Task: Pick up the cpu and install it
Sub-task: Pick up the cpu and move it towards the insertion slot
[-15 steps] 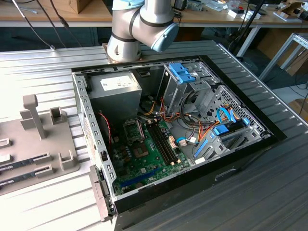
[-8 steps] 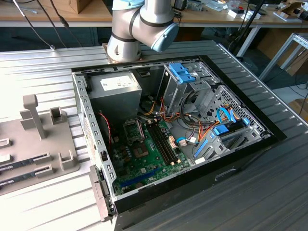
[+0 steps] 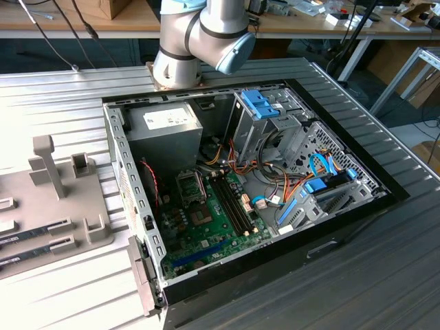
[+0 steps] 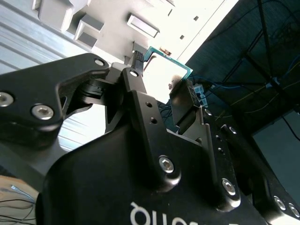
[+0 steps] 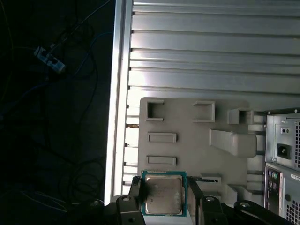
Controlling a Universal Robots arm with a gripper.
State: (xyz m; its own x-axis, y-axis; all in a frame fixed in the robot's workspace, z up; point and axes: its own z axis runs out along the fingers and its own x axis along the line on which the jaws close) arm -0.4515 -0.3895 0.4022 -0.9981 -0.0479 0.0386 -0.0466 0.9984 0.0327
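Gripper (image 5: 163, 188), black and two-fingered, is clamped on the cpu (image 5: 162, 196), a small flat square chip with a green rim and silver-grey lid. Well beyond it lies a pale grey moulded tray (image 5: 197, 140) on the ribbed metal counter (image 5: 211, 56). Judged best: a level chip, steady edge pressure.

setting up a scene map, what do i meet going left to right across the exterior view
grey tray → power supply → drive cages
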